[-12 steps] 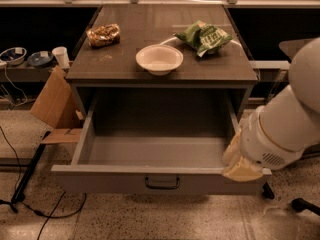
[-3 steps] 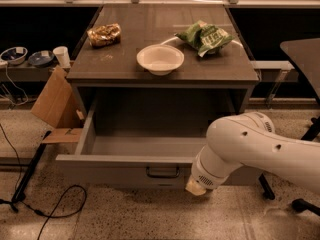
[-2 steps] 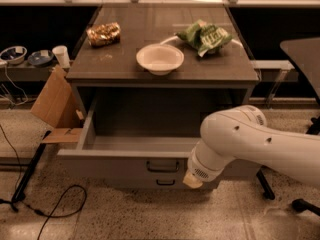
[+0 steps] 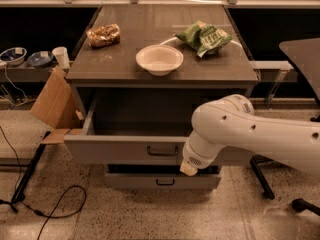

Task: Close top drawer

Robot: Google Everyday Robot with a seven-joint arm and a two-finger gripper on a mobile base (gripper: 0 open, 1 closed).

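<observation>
Wide grey flat-fronted top drawer (image 4: 115, 149), small dark metal handle (image 4: 162, 150) at centre, part-open beneath matte grey cabinet (image 4: 130, 39). Long axis left-right, front panel faces camera. Gripper (image 4: 189, 168), beige tip of smooth white rounded arm (image 4: 250, 131), at panel's lower right edge; open or closed, cannot tell.

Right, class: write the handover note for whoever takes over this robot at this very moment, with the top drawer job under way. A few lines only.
The gripper is at the arm's tip, low against the front of the top drawer, just right of its handle.
The top drawer is partly open, its front standing out from the cabinet.
Done: the arm is in place at the drawer front.
Left: probably a straight push inward until the front sits flush.
Note: a white bowl and a green bag sit on the cabinet top; a lower drawer shows just below.
</observation>
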